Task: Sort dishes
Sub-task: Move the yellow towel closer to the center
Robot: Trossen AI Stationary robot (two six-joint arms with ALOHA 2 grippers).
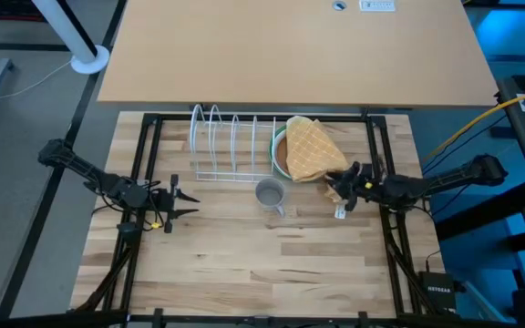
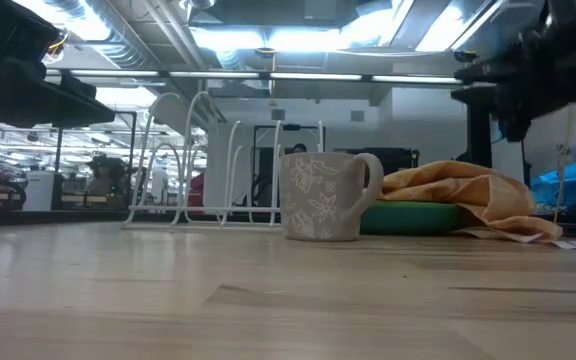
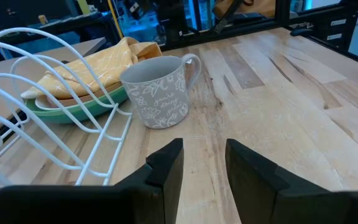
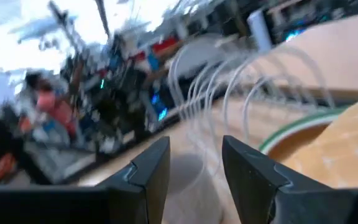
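Two end effectors face you open and empty: left end effector (image 1: 182,202) over bare desk (image 1: 244,264), right end effector (image 1: 337,189) beside the cloth (image 1: 312,148). Stacked plates (image 3: 73,111) under it look green, possibly white and brown.

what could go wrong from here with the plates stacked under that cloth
The yellow cloth drapes over the stacked plates, so the right gripper beside it may pinch fabric instead of a rim. The mug stands close in front of the stack and the wire rack; a plate swung toward the rack could knock it.

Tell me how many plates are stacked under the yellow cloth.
3 show: a green plate at the bottom, a white plate on it, a brown plate above. The cloth may hide more.
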